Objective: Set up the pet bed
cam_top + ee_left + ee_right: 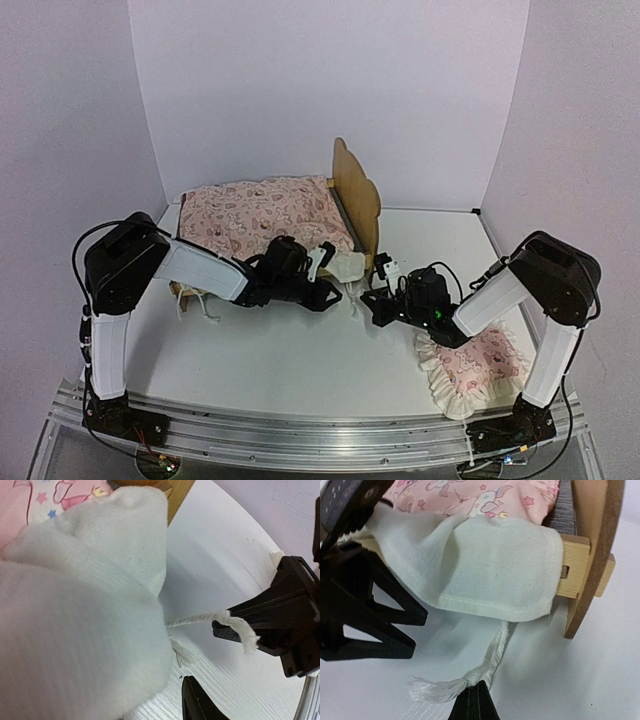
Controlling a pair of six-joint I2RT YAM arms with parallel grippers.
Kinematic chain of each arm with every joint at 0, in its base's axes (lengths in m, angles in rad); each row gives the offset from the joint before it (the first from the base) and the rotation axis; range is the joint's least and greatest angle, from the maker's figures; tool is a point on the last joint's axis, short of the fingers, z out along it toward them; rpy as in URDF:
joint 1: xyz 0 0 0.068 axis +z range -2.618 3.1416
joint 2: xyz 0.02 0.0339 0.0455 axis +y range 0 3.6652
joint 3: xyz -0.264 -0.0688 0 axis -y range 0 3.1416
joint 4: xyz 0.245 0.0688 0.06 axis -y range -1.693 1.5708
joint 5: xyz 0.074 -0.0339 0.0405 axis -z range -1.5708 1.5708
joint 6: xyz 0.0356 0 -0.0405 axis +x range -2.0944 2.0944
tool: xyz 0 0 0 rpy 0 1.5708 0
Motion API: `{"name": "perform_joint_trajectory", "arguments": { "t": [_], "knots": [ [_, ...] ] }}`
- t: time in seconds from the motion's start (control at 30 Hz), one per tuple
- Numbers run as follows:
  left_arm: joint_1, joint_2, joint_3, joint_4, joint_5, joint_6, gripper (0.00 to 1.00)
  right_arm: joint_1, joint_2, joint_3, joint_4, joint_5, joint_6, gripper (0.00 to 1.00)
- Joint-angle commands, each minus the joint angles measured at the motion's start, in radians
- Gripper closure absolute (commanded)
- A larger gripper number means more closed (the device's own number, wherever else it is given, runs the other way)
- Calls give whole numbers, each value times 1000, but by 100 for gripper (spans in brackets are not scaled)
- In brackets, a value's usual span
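right gripper [475, 700]: jaws pressed together on the knotted end of a white cord [497, 650], held at the very tip. left gripper [330, 275]: fingers parted about halfway, a white cloth [485, 565] lying against them, not pinched. pet bed [355, 190]: standing on the table [280, 350] just beyond both grippers, headboard upright ahead of the right one. pink mattress [265, 215]: on the bed's base, beyond the left one. cloth draped over the bed's near corner, cord hanging from its hem. ruffled pillow [475, 365]: behind the right gripper, beside its arm.
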Motion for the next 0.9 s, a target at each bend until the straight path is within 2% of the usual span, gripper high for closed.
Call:
{"name": "perform_joint_trajectory", "arguments": {
  "t": [0.0,0.27,0.43,0.7,0.87],
  "knots": [
    [-14,79,4,194,-116,-116,59,0,-8,4,25,66,171,100],
    [-26,203,69,403,-230,-114,62,-1,29,32,25,64,292,100],
    [-48,222,81,536,-261,-51,61,0,33,33,8,56,313,100],
    [-56,282,143,523,-299,-19,58,-1,34,42,-21,46,311,100],
    [-56,333,214,450,-353,-11,64,-1,36,47,-23,31,319,100]
  ]
}}
